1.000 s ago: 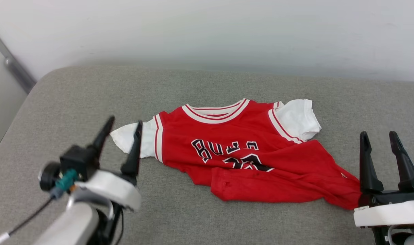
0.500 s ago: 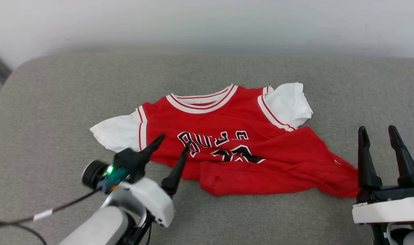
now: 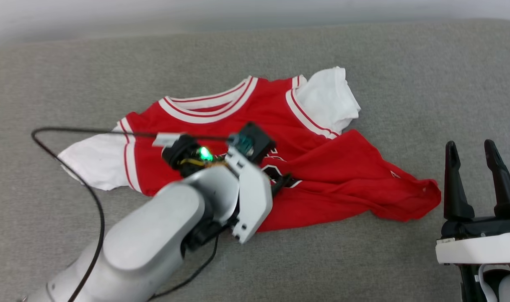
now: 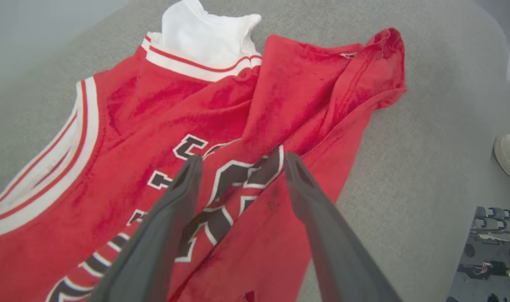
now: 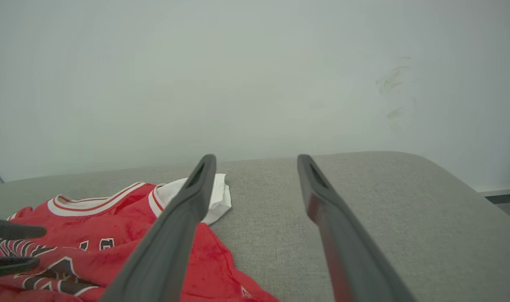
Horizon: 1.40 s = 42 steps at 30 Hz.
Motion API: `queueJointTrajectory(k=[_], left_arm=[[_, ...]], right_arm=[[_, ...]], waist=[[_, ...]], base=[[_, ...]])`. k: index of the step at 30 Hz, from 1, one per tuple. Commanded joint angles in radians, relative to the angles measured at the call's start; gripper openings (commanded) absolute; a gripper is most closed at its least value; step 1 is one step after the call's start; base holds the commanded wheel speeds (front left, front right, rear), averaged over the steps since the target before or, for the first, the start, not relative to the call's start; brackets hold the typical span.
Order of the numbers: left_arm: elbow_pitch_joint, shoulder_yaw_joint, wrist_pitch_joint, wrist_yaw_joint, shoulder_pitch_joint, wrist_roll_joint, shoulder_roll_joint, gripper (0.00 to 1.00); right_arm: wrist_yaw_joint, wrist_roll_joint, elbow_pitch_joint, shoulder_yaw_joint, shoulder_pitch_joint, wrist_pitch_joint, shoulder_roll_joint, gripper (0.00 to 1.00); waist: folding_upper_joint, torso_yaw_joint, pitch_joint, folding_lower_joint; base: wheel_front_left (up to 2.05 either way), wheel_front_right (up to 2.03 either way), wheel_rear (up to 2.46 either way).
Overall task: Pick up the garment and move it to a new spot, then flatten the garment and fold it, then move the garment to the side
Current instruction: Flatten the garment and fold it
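The garment [image 3: 322, 167], a red jersey with white sleeves and a striped collar, lies crumpled on the grey cushion [image 3: 405, 63], its lower part folded over on itself. My left arm reaches across it. My left gripper [image 3: 280, 184] is mostly hidden under its own wrist in the head view. In the left wrist view the left gripper [image 4: 242, 157] stands open just above the black lettering of the garment [image 4: 154, 105], holding nothing. My right gripper [image 3: 472, 155] stands open and empty, just right of the garment's red hem corner. The right gripper [image 5: 257, 157] points toward the wall, the garment [image 5: 91, 209] to its left.
A pale wall [image 5: 255, 75] rises behind the cushion. A black cable [image 3: 66, 167] loops from my left arm over the left sleeve. In the left wrist view the cushion's edge drops to the floor, where a white shoe [image 4: 508, 157] shows.
The head camera has tilted down and turned. My left arm has swung right, from beside the white left sleeve to over the chest lettering. The right gripper has moved a little and come down slightly, still open.
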Motion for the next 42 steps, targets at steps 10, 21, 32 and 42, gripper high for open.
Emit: queueJointTrajectory(k=[10,21,32,42], left_arm=[[0.181,-0.040,0.099,-0.037,-0.145,0.001,-0.096,1.00],[0.318,-0.125,0.115,-0.072,-0.196,0.038,-0.135,0.00],[0.226,-0.272,0.056,-0.091,-0.141,0.077,-0.206,0.00],[0.195,-0.347,0.042,-0.095,-0.002,0.115,-0.292,0.00]], right_arm=[[0.000,-0.012,0.024,0.006,-0.050,-0.019,0.011,1.00],[0.000,-0.013,0.076,0.023,-0.076,-0.050,0.019,1.00],[0.000,-0.024,0.111,0.005,-0.056,-0.038,0.019,1.00],[0.000,-0.022,0.094,0.009,-0.038,-0.003,0.011,1.00]], waist=[[-0.0001,-0.068,0.092,-0.0001],[-0.0001,-0.108,0.137,-0.0001],[-0.0001,-0.076,0.013,-0.0001],[-0.0001,-0.061,-0.046,-0.0001]], base=[[0.00,0.00,0.00],[0.00,0.00,0.00],[0.00,0.00,0.00],[0.00,0.00,0.00]])
